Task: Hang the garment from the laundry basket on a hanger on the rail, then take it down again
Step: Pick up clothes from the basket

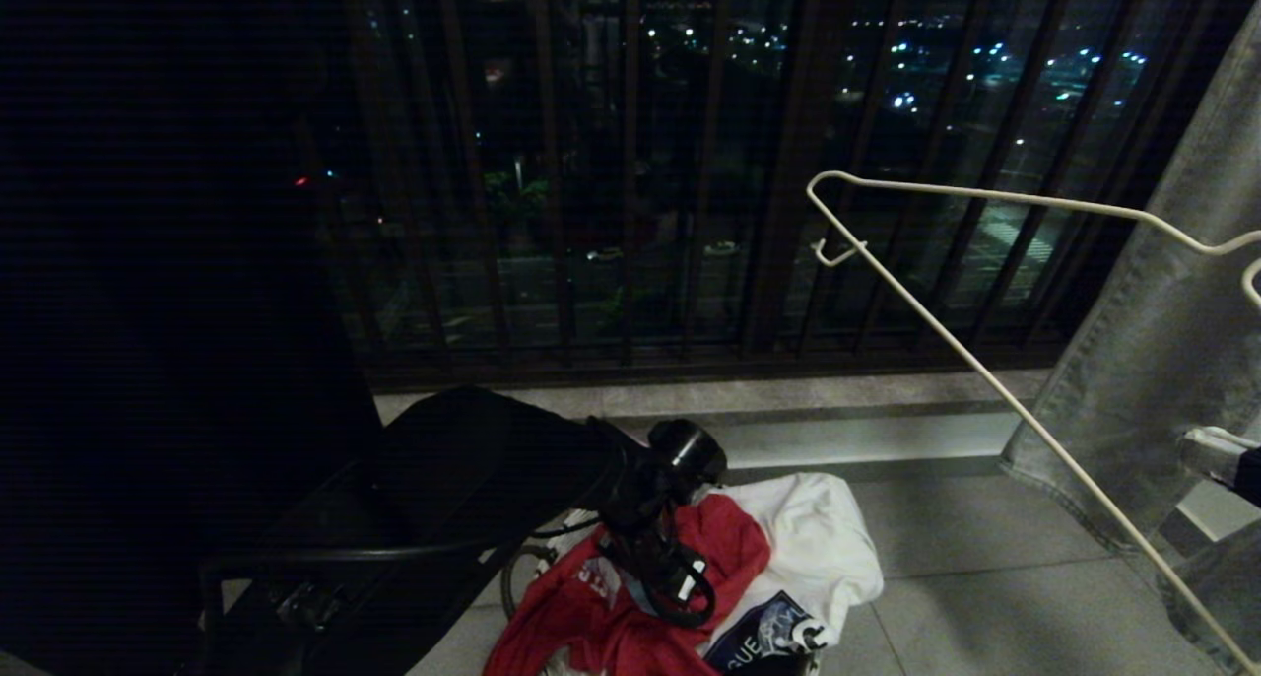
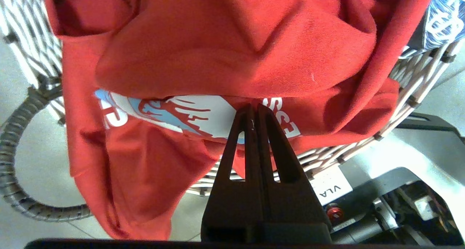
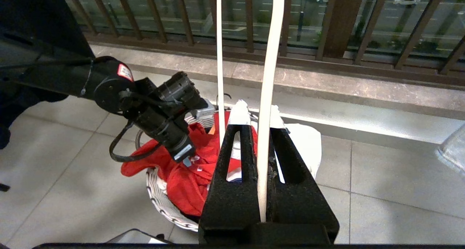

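The red short-sleeved T-shirt with white lettering and a white-and-blue chest graphic (image 2: 225, 53) lies crumpled over the small round white woven basket (image 3: 160, 201), spilling over its rim onto the tiled floor (image 1: 985, 597). The left tool (image 2: 253, 111) is almost closed, with its tips just touching it. A white T-shirt with a dark print (image 1: 818, 548) lies beside it. The right tool (image 3: 256, 114) clamps the thin white wire hanger (image 1: 985, 380), held up near the brown railing bars (image 3: 338, 20).

The grey tiled floor (image 3: 381, 191) carries the laundry basket (image 3: 160, 201).
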Tool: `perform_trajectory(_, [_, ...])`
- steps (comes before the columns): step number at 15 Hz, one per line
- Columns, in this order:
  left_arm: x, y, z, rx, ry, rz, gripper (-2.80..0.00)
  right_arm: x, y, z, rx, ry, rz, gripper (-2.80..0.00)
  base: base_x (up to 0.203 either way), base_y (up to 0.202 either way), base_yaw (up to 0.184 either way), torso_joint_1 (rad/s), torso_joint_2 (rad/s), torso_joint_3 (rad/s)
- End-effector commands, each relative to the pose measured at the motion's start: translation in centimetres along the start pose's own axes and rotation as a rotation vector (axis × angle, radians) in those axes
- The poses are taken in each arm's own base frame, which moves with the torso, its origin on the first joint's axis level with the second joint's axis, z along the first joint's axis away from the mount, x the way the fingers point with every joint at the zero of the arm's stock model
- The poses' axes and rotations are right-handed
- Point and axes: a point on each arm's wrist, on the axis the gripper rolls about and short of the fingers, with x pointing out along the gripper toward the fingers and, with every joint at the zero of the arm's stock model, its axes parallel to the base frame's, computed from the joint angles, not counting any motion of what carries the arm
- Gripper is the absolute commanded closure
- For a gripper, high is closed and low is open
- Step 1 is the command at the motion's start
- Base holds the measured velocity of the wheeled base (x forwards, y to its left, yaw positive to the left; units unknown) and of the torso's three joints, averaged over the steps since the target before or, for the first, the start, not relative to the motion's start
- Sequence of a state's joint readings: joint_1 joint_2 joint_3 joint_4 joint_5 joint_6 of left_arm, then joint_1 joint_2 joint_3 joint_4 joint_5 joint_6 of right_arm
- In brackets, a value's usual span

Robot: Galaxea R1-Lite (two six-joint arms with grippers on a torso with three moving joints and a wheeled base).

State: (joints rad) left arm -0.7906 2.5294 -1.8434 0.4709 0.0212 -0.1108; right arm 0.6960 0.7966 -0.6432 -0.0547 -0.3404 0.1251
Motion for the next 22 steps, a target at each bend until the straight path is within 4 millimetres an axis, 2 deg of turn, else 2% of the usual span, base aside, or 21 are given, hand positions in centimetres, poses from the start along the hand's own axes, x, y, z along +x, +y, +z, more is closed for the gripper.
perform_trajectory(1, [-0.5,-0.2,-0.1,-0.004,-0.002,0.021,0.0,0.0,0.0,0.0,0.003,-0.002,-0.001,0.0,0.0,0.0,0.0,0.0,0.0,0.0])
perform_trajectory(4, [-1.6,-0.5,-0.2,0.004,-0.014,0.053,0.0,0.0,0.0,-0.2,0.003,0.002,-0.002,0.0,0.0,0.0,0.0,0.0,0.0,0.0])
perform_trajectory(5, [-2.1,-0.6,-0.1,0.008,-0.023,0.05,-1.6,0.0,0.0,-0.2,0.002,0.004,-0.002,0.0,0.0,0.0,0.0,0.0,0.0,0.0])
perform_trajectory(6, [-2.3,-0.8,-0.3,0.023,-0.016,0.047,-2.8,0.0,0.0,-0.2,0.002,0.004,-0.003,0.0,0.0,0.0,0.0,0.0,0.0,0.0])
perform_trajectory(12, [-2.6,-1.0,-1.4,0.111,0.018,0.05,-2.8,0.0,0.0,-0.2,0.001,0.003,-0.003,0.0,0.0,0.0,0.0,0.0,0.0,0.0])
perform_trajectory(16, [-1.3,-1.1,-1.0,0.195,0.016,0.052,-2.8,0.0,0.0,-0.2,0.001,0.004,-0.002,0.0,0.0,0.0,0.0,0.0,0.0,0.0])
perform_trajectory(22, [-0.3,-0.9,-0.1,0.274,-0.006,0.062,-2.8,0.0,0.0,-0.2,0.0,0.005,-0.003,0.0,0.0,0.0,0.0,0.0,0.0,0.0])
